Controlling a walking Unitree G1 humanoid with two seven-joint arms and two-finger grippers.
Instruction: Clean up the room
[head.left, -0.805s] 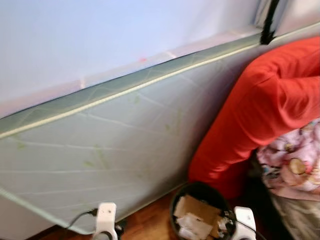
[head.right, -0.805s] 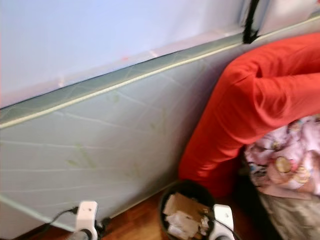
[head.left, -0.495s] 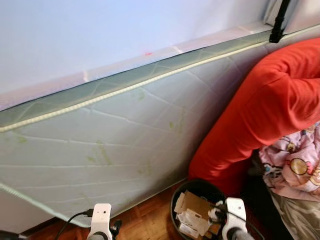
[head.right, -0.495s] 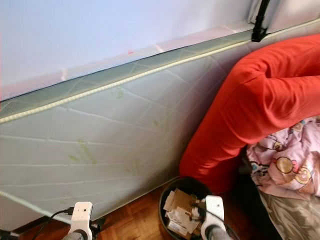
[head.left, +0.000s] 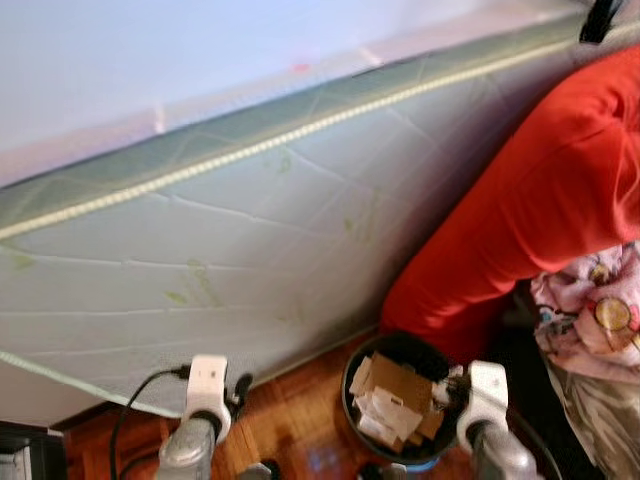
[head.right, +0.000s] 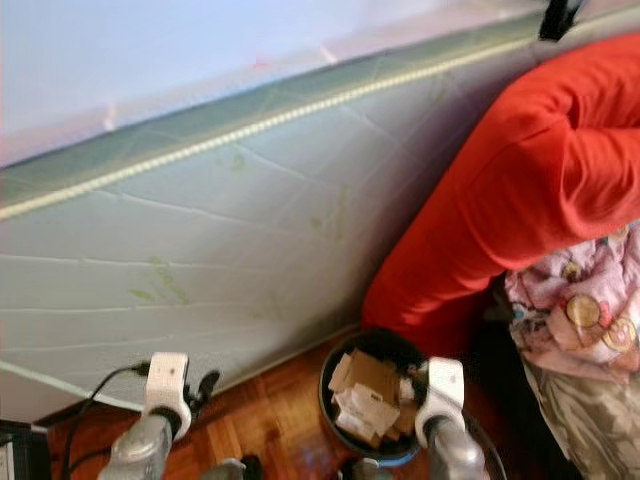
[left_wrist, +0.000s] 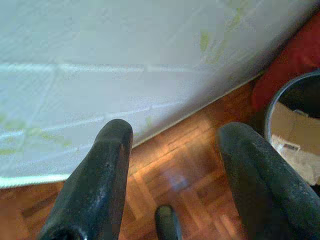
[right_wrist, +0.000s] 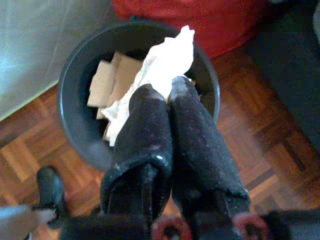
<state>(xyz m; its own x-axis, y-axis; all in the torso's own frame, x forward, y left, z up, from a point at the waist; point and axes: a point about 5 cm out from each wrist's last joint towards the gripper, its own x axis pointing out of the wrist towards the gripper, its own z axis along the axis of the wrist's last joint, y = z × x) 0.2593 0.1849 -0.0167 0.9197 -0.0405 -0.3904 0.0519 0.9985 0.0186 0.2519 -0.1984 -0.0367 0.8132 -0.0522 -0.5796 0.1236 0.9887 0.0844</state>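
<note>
Compared with the earlier head views, both wrists now show more fully at the lower edge and the whole scene has shifted, which points to camera motion; the mattress and bin keep the same places relative to each other. Right gripper (right_wrist: 167, 100): fingers pressed together on a crumpled white paper (right_wrist: 167, 57), held directly above the open mouth of the black waste bin (right_wrist: 80, 135). The paper's free end hangs over the bin's interior, where flattened cardboard pieces (head.left: 395, 385) and other paper scraps already lie. Left gripper (left_wrist: 172, 150): fingers spread wide, holding nothing, aimed at the parquet floor (left_wrist: 175, 170) just beside the lower edge of the quilted mattress (head.left: 250, 250), which leans against the wall. A red cushion-like bulk (head.left: 540, 210) stands behind the bin, touching or nearly touching its far rim; pink patterned bedding (head.left: 595, 320) lies to the robot's right of it.

Judged step: release of the paper into the bin, with the drop not yet made. Risks: the paper is light and bulky, so it may cling to the finger pads on opening, or land on the heaped cardboard and slide over the rim onto the floor. The bin looks fairly full, which raises that chance. Any sway of the body while the fingers open could carry the paper past the rim, and a lowered wrist could knock the bin itself
</note>
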